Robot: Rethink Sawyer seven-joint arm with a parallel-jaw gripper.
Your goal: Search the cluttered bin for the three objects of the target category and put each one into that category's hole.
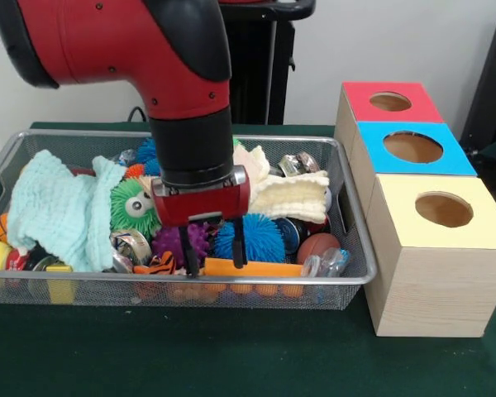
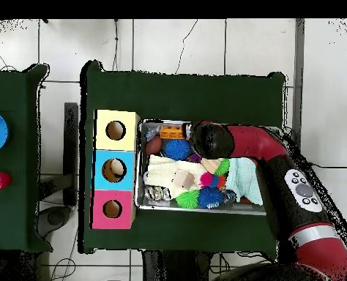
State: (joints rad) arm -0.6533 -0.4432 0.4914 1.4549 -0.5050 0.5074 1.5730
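Green surface holds the bin [image 1: 8, 157], mid frame. Tiger toy [image 1: 160, 265] sits low-center w/ open, empty jaws of the gripper [image 1: 217, 255] just right of it. Red box hole [image 1: 389, 102], upper right; nothing dropped yet, I think.

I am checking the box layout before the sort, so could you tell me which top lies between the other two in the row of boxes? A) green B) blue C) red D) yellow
B: the blue top sits between the red top and the yellow top in the front view, and the overhead view shows the same order.
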